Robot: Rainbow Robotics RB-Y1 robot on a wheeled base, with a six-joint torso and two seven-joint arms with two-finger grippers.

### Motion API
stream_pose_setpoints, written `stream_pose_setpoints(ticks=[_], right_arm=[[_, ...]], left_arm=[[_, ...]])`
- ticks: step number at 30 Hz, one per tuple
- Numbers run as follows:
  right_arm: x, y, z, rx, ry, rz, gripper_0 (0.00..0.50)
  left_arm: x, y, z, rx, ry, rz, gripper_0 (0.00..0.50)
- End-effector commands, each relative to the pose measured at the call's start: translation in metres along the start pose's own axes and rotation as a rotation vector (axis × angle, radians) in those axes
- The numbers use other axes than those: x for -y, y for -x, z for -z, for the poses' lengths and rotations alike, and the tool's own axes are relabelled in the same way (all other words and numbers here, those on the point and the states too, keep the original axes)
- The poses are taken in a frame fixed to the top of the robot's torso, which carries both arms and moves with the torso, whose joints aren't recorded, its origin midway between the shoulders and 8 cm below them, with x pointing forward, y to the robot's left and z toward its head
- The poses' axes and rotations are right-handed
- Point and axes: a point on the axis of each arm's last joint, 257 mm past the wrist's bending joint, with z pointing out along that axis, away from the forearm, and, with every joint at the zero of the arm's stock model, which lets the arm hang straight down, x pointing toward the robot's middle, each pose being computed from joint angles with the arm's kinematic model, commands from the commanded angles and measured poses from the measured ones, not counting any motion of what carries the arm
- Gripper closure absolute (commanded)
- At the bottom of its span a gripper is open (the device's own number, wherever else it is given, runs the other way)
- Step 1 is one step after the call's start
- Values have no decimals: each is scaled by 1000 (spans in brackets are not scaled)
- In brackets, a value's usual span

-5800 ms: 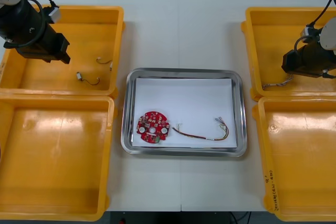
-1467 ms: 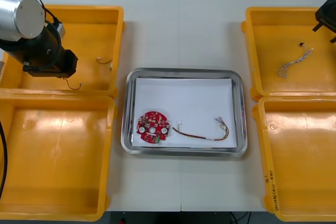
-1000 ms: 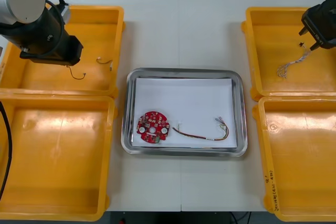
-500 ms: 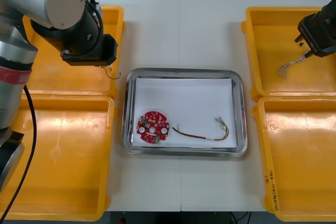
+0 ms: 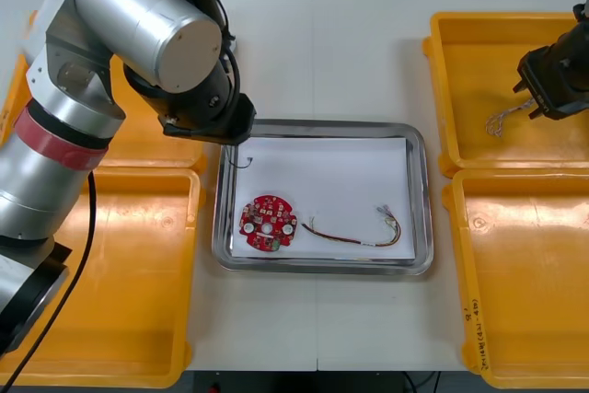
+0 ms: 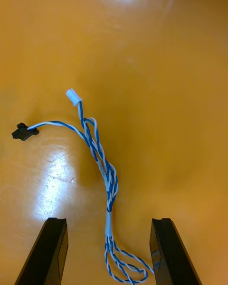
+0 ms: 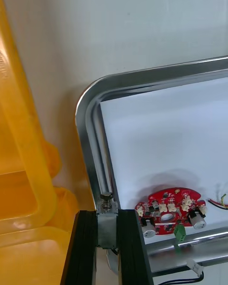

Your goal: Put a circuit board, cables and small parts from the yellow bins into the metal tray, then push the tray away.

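Observation:
My left gripper (image 5: 219, 132) hangs over the far left corner of the metal tray (image 5: 419, 149), shut on a small metal part (image 7: 107, 225) whose thin wire (image 5: 241, 161) dangles over the white liner. The part sits between the fingers (image 7: 86, 247) above the tray rim (image 7: 89, 123). In the tray lie a round red circuit board (image 5: 267, 223) (image 7: 170, 210) and a red and yellow cable (image 5: 354, 235). My right gripper (image 5: 545, 97) (image 6: 108, 221) is open over the far right yellow bin (image 5: 479, 43), and a twisted blue and white cable (image 6: 102, 164) (image 5: 502, 121) lies between its fingers.
Two yellow bins stand at each side of the tray: the near left bin (image 5: 101, 273), the far left bin (image 5: 138, 149) partly under my left arm, and the near right bin (image 5: 525, 273). Bare table runs beyond the tray's far edge.
My left arm has swung right from the far left bin to the tray's corner, carrying the small part. My right gripper has shifted slightly over the blue and white cable.

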Motion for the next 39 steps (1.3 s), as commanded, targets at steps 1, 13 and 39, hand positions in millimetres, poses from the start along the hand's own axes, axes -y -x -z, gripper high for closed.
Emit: stream_pose_setpoints(ticks=[1,13,39], right_arm=[[-12,-15,-8,-23,40,-50,0],[-9,-21,-19,-33,50,-81,0],[-9,-23,-18,-55,61,-88,500]], left_arm=[[41,22,18,85,-55,56,500],[65,23,-15,100,-78,27,500],[59,17,-78,97,-61,-1,500]])
